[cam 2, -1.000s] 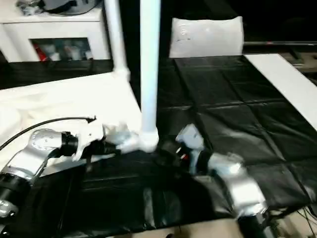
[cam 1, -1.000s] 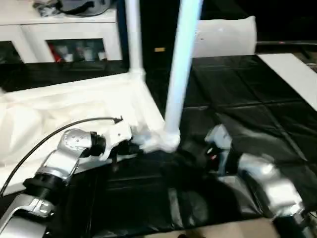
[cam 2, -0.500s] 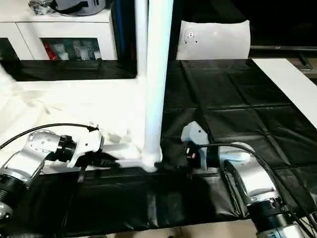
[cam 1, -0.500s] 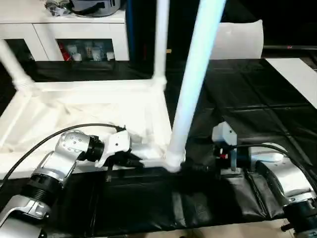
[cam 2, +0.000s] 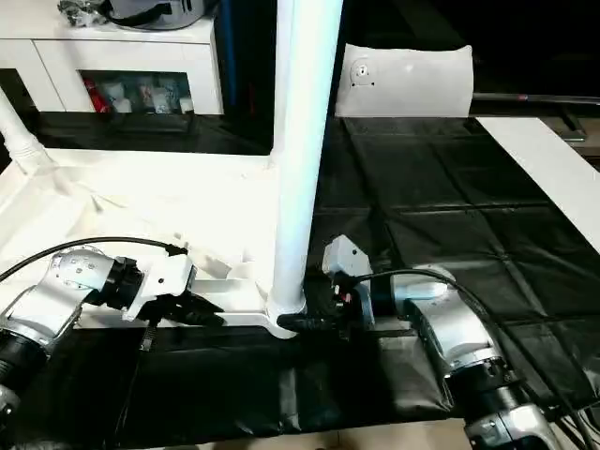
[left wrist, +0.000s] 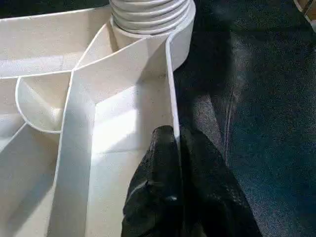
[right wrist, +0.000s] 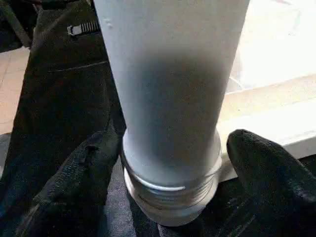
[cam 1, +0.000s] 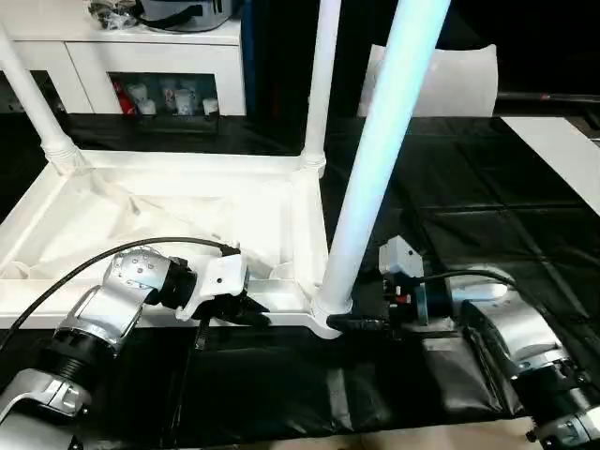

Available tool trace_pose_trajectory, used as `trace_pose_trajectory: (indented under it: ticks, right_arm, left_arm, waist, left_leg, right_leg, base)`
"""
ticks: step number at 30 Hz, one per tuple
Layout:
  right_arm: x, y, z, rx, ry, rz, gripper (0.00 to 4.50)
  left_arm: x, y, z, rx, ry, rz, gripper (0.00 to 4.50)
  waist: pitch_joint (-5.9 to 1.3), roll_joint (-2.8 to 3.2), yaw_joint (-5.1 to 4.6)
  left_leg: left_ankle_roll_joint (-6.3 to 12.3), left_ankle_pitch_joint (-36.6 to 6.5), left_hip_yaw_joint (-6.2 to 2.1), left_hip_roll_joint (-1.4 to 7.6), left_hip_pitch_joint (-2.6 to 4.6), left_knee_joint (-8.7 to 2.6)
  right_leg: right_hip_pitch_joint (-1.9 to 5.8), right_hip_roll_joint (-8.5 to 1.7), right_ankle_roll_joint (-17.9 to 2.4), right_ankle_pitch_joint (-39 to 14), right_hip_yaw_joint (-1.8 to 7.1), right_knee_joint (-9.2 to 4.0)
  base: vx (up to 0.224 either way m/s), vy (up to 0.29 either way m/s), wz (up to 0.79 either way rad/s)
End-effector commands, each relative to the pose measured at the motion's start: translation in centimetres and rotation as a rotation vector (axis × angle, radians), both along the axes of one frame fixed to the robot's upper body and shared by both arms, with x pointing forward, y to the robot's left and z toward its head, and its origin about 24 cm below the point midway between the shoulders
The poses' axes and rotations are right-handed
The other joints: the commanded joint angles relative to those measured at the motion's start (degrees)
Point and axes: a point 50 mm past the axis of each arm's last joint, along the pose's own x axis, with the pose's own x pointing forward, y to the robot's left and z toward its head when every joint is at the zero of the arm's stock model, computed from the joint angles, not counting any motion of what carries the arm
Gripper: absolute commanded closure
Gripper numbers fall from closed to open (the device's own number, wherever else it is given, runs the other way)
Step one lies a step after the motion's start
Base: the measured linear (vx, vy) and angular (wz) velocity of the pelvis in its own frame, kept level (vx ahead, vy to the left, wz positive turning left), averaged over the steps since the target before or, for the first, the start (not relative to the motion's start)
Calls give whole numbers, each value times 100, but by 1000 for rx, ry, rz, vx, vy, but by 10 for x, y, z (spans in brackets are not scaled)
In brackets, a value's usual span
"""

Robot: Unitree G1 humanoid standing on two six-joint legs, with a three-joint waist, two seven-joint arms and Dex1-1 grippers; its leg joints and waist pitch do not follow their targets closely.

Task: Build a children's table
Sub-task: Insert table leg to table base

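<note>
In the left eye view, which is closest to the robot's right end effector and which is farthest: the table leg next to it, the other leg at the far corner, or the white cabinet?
1. Near table leg, standing right at the right end effector, between its fingers.
2. Far-corner leg, farther back along the table's edge.
3. White cabinet, farthest, at the back left.

Table top (cam 1: 178, 211) upside down on work surface (cam 1: 487, 216), legs (cam 1: 380, 169) upward (cabinet (cam 1: 141, 56) behind)

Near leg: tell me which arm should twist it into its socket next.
Right. The right gripper has open jaws on either side of the near leg at its threaded base, not clamped. The left gripper is shut on the tabletop rim, steadying it.
</note>
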Motion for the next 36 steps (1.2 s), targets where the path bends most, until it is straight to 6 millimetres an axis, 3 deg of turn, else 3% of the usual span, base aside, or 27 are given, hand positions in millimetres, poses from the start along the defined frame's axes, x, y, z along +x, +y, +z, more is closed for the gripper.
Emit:
trace_pose_trajectory:
  ticks: [1,4,14,21,25,26,27,29,30,31,34,36]
  right_arm:
    - [3,2,6,4,-24,24,93]
    - [2,5,5,13,-11,41,124]
    - [-1,6,3,28,14,60,189]
    - [-5,10,1,61,46,50,196]
    - [-8,15,-2,96,76,-14,196]
    - [-7,20,-4,122,77,-91,196]
    - [-4,24,-7,125,68,-170,196]
    - [0,30,-11,123,53,-279,201]
    - [0,32,-12,124,49,-305,201]
    - [1,34,-13,128,48,-330,210]
    - [7,50,-17,148,73,-470,212]
    - [12,64,-18,138,81,-562,212]
  left_arm:
    - [-6,-9,-4,50,14,-102,450]
    - [-7,-7,-4,53,17,-97,450]
    - [-5,-3,-4,62,22,-80,450]
    - [-4,-4,-2,6,42,-13,450]
    - [0,-7,1,-38,30,87,450]
    - [2,-9,1,-55,17,144,450]
    - [4,-11,2,-76,7,204,450]
    - [7,-15,2,-114,0,297,450]
    - [7,-17,3,-133,0,325,450]
    - [8,-19,4,-149,0,350,450]
    - [10,-33,7,-183,-21,464,450]
    - [11,-45,8,-201,-35,551,450]
  waist:
    - [-336,-19,-37]
    - [-337,3,-37]
    - [-334,-17,-31]
    - [-339,-12,-28]
    - [-330,-14,-35]
    - [-321,-31,-49]
    - [-306,-9,-48]
    - [-286,-29,-80]
    - [-286,-29,-80]
    - [-279,-25,-117]
    - [-292,-27,-229]
    - [-287,12,-333]
  left_leg:
    - [291,-822,89,92,-61,-355]
    - [285,-836,88,101,-57,-357]
    - [263,-877,89,95,-56,-356]
    - [247,-845,88,100,-54,-356]
    - [233,-882,82,94,-56,-364]
    - [232,-918,86,98,-57,-371]
    - [167,-991,82,99,-53,-376]
    - [60,-1246,67,55,-36,-385]
    - [60,-1246,67,55,-36,-385]
    - [20,-1302,56,47,-50,-392]
    - [23,-1348,33,41,-71,-384]
    - [22,-1381,30,51,-72,-384]
  right_leg:
    - [335,-333,-874,-1638,308,-376]
    - [330,-331,-886,-1588,312,-374]
    - [331,-330,-867,-1677,310,-379]
    - [334,-334,-915,-1586,313,-357]
    - [332,-328,-895,-1644,309,-372]
    - [326,-329,-878,-1719,312,-384]
    - [314,-336,-823,-1917,312,-399]
    - [293,-332,-547,-2650,270,-490]
    - [293,-332,-547,-2650,270,-490]
    - [291,-332,-421,-2867,266,-515]
    - [285,-325,-382,-2870,259,-526]
    - [264,-317,-460,-2746,271,-511]
  base:
    - [0,0,0]
    - [0,0,0]
    - [0,0,0]
    - [0,0,0]
    - [0,0,0]
    - [0,0,0]
    - [0,0,0]
    - [0,0,0]
    - [0,0,0]
    - [0,0,0]
    - [0,0,0]
    - [0,0,0]
